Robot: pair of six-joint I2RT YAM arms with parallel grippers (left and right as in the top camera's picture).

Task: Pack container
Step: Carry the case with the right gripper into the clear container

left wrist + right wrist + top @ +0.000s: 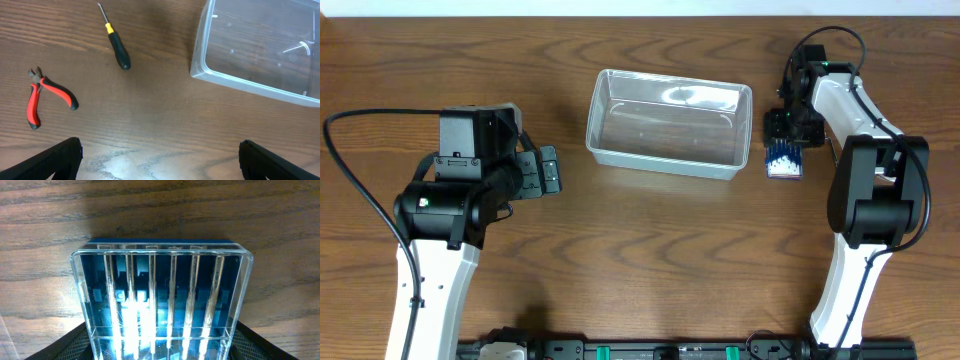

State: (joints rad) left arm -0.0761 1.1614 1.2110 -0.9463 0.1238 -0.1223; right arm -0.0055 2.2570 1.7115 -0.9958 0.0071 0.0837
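The right gripper (786, 130) is clamped on the drill-bit case (160, 295), just right of the container (660, 158). I judge the slick plastic could slip, or catch the container's rim going in. The left gripper (160, 155) hangs open and empty, left of the container. Counted: one case, one empty container, one pair of pliers (54, 90), one screwdriver (117, 47).

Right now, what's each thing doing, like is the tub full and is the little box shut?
Container, empty, upright.
Drill-bit case, looks shut.
Pliers, lying flat, handles apart.
Screwdriver, lying flat.
Left gripper, jaws open, empty.
Right gripper, jaws either side of the case, grip unclear.
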